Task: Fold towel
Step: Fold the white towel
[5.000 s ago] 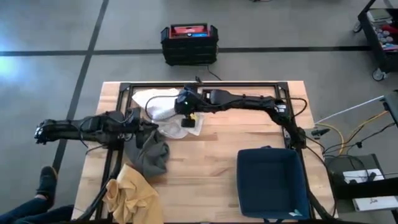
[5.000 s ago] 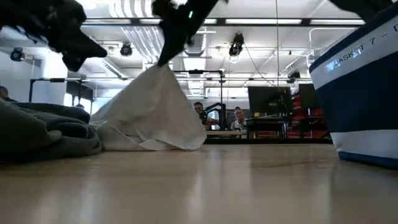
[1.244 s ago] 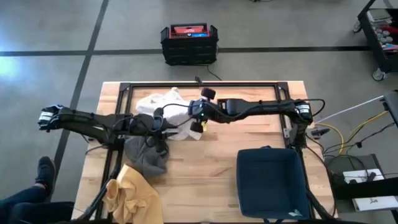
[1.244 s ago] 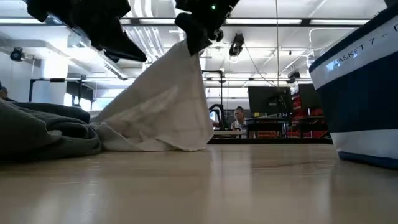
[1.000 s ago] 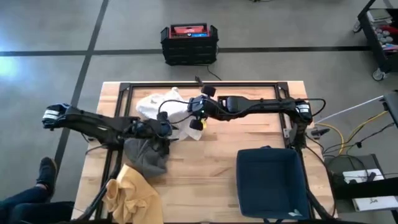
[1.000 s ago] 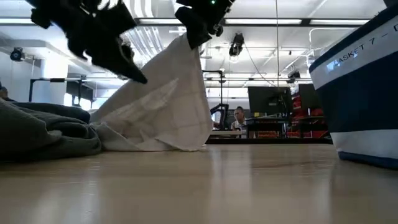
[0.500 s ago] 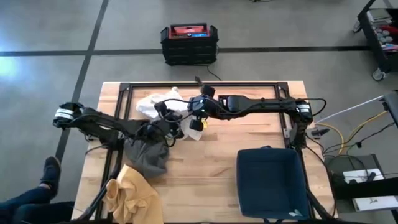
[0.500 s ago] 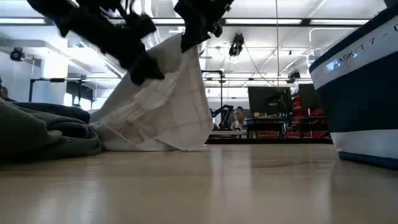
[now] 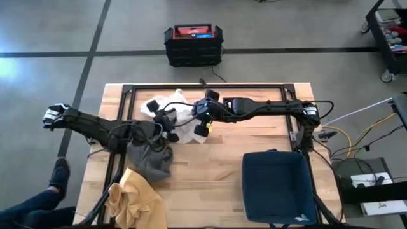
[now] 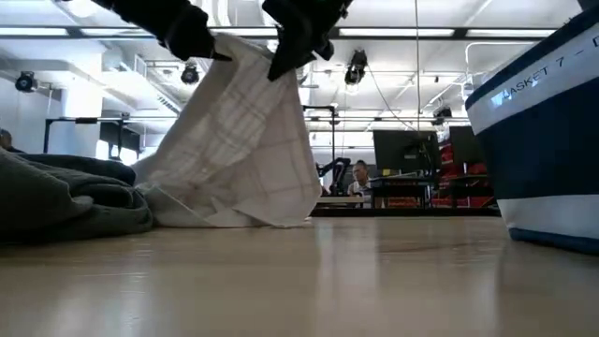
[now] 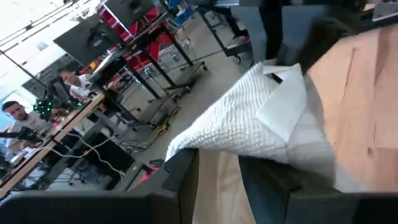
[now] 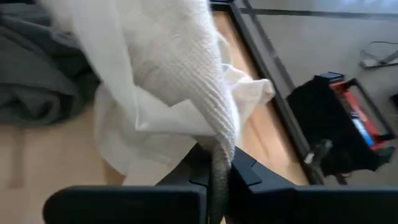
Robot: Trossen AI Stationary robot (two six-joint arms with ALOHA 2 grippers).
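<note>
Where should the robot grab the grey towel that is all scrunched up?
Probably the grey towel's raised fold at the top of the heap, coming straight down from above. It lies crumpled on the table with no clear corner showing, so a standing ridge is likely the easiest part for an end effector to pinch.

Two dark jointed arms, black cables

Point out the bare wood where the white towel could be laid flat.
Bare table lies between the grey cloth and the blue basket, reaching the near edge. The far-left part is crowded: white towel, both grippers, grey cloth, yellow cloth.
</note>
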